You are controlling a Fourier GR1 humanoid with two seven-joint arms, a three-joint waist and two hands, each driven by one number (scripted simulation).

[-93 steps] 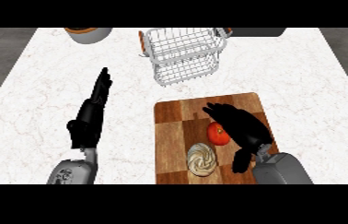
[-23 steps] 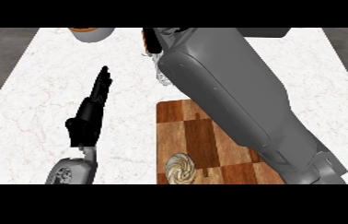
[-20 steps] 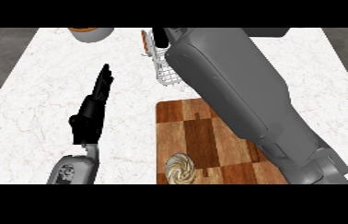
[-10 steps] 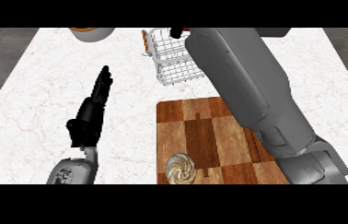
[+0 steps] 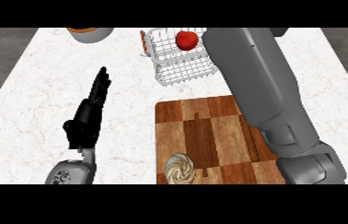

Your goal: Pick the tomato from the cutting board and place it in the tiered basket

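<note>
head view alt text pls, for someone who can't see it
A red tomato sits in the top of a white wire tiered basket at the far side of a marble counter, with the robot's grey right forearm stretched toward it. A wooden cutting board lies nearer, and the left hand rests open at left.

The tomato (image 5: 187, 39) sits in the tiered basket (image 5: 178, 66), behind the cutting board (image 5: 204, 135) on the counter (image 5: 129, 94).

L hand (image 5: 88, 113) resting open at view's left, fingers straight, pointing up. R forearm (image 5: 262, 94) stretching far fwd; R hand not showing.
</note>
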